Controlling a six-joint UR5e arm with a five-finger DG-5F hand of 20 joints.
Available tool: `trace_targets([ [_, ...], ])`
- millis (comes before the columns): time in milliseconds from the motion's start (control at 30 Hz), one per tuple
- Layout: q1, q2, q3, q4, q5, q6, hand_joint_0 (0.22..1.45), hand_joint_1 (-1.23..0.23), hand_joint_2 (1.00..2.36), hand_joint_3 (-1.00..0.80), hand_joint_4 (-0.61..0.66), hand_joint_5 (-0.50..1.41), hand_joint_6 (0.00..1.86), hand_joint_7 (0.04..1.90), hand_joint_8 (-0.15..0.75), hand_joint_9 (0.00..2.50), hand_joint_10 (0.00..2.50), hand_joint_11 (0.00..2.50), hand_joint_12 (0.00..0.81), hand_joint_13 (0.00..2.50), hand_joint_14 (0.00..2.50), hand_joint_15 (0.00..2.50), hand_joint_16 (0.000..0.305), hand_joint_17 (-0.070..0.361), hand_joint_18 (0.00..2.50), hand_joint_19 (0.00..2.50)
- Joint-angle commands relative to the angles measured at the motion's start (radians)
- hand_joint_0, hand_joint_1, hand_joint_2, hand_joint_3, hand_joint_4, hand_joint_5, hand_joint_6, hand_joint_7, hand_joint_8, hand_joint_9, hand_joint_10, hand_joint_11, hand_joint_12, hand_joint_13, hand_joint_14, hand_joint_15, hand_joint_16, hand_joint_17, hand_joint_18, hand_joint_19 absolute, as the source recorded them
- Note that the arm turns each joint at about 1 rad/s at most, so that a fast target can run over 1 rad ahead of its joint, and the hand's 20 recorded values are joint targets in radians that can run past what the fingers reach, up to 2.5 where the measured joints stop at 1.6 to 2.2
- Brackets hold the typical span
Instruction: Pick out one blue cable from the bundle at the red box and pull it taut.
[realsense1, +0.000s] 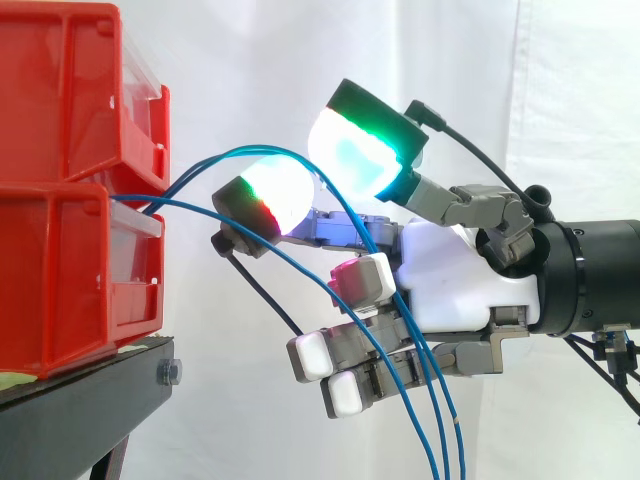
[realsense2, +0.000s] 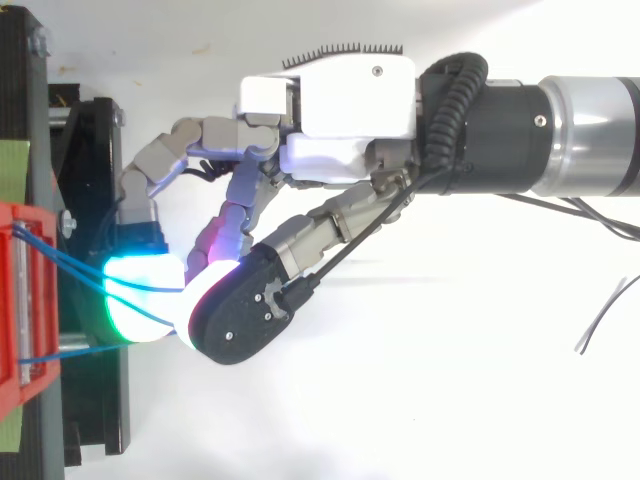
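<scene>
Right now I see the hand (realsense1: 450, 290) curled just beside the red bins (realsense1: 70, 190), two glowing pads (realsense1: 270, 195) with two blue cables between them while another cable hangs slack below.

**Bright, Even Light, Whites Burnt Out**

Both views are lit brightly and evenly from the front. In the side view the white curtain (realsense1: 250, 60) is washed nearly blank, with faint folds shaded at the right. Hardly any shadow is cast beneath the hand (realsense2: 355, 95) in the top view. Its glowing pads (realsense1: 360, 150) are burnt to white at the centres. A blue cable (realsense1: 240, 153) is outlined darkly against the curtain. Soft sheen is carried by the red bins (realsense1: 60, 90); the black stand (realsense1: 90, 385) is left dark.
</scene>
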Motion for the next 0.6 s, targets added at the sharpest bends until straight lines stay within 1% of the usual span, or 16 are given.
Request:
trace_targets([
  [0,0.000,0.000,0.000,0.000,0.000,0.000,0.58,-0.70,1.00,-0.50,-0.25,-0.11,0.83,0.92,0.187,1.31,0.03,0.70,0.288,0.92,0.02,0.50,0.040,0.089,0.73,0.63],
  [33,0.000,0.000,0.000,0.000,-0.001,0.000,0.59,-0.75,1.00,-0.50,-0.25,-0.11,0.83,0.93,0.186,1.31,0.03,0.71,0.286,0.93,0.02,0.51,0.039,0.089,0.73,0.62],
  [233,0.000,0.000,0.000,0.000,-0.001,0.000,0.61,-0.85,1.00,-0.50,-0.20,-0.12,0.84,0.96,0.190,1.30,0.03,0.71,0.287,0.92,0.02,0.50,0.039,0.089,0.73,0.62],
  [300,0.000,0.000,0.000,0.000,-0.001,0.000,0.61,-0.87,1.00,-0.50,-0.17,-0.12,0.85,0.94,0.192,1.30,0.03,0.71,0.289,0.92,0.02,0.50,0.040,0.089,0.73,0.61],
  [467,0.000,0.000,0.000,0.000,-0.001,0.000,0.57,-0.86,1.00,-0.50,-0.16,-0.12,0.85,0.92,0.196,1.30,0.03,0.71,0.291,0.93,0.02,0.50,0.040,0.091,0.74,0.61],
  [567,0.001,0.000,0.000,0.000,-0.001,0.000,0.57,-0.88,1.00,-0.50,-0.16,-0.11,0.85,0.92,0.197,1.31,0.03,0.70,0.293,0.93,0.02,0.49,0.040,0.090,0.75,0.61],
])
